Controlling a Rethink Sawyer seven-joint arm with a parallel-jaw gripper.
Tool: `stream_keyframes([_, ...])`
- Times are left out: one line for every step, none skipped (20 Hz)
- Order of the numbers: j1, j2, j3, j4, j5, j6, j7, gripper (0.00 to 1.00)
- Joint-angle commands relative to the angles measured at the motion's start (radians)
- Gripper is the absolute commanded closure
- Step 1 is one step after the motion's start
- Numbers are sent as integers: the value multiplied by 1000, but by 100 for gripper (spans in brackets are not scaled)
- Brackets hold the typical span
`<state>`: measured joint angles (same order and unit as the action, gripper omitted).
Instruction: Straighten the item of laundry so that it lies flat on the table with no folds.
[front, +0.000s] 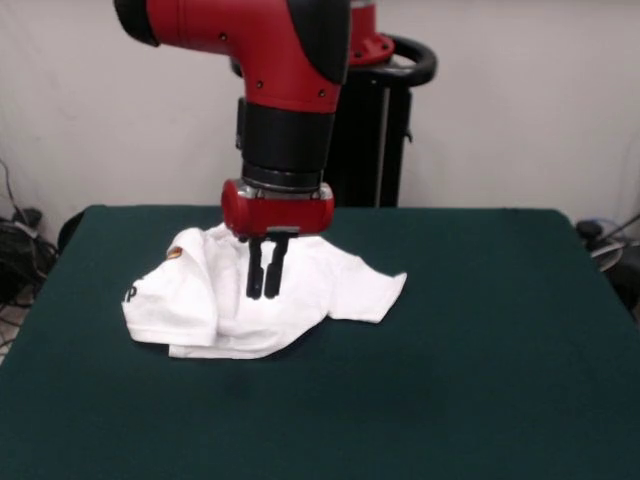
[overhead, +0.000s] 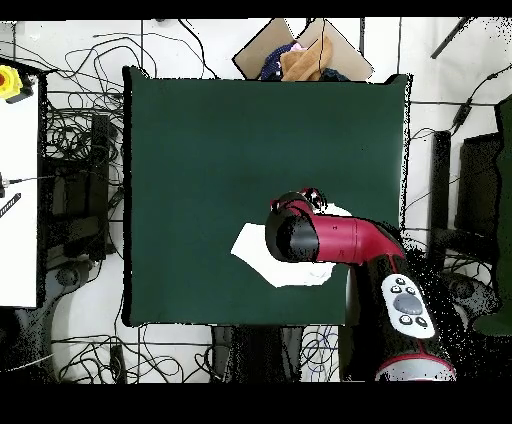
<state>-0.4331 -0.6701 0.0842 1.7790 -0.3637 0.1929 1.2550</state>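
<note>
**Shirt still bunched, flattening barely begun**

The item of laundry (front: 262, 295) sits on the table (front: 480, 350) toward the robot's side and off to the left in the front view, well away from the near edge. It is clearly not flat: the body is heaped, the left part folded over itself with a rounded ridge, and only one sleeve-like corner at the right lies spread out on the felt. A bit of print and black lettering shows at the left fold; most of the printed side looks turned in or hidden.

The gripper (front: 266, 283) hangs straight down over the middle of the heap. Its two black fingers (front: 256, 272) stand close together, nearly parallel with just a thin gap. Tips do not pinch any cloth; cannot tell if they touch it or hang clear above it.

In the overhead view the arm (overhead: 340, 240) covers most of the shirt; white cloth shows only at its left, below and above, just right of the gripper.

Judgement: early stage. Nothing counts as done yet. Left: pull out the folded left side, spread the body, smooth remaining creases. Plenty of open table around for spreading.
</note>
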Motion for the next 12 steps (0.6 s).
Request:
stream_keyframes([58, 92, -122, -13, -52, -41, 181, 100])
stream_keyframes([62, 103, -120, -17, -41, -34, 184, 100])
stream_keyframes([54, 117, -106, -10, -34, -37, 180, 100])
stream_keyframes([45, 135, -88, -1, -24, -44, 181, 100])
stream_keyframes([36, 159, -68, 6, -17, -56, 182, 100])
stream_keyframes([32, 186, -52, 10, -13, -71, 185, 100])
stream_keyframes([24, 216, -31, 14, -4, -79, 189, 100])
stream_keyframes([18, 246, -12, 15, 4, -92, 193, 100])
stream_keyframes([17, 270, -4, 14, 7, -110, 200, 100])
stream_keyframes([16, 289, 1, 12, 8, -128, 204, 100])
stream_keyframes([9, 305, 10, 8, 9, -135, 201, 100])
stream_keyframes([2, 321, 19, 4, 9, -142, 198, 100])
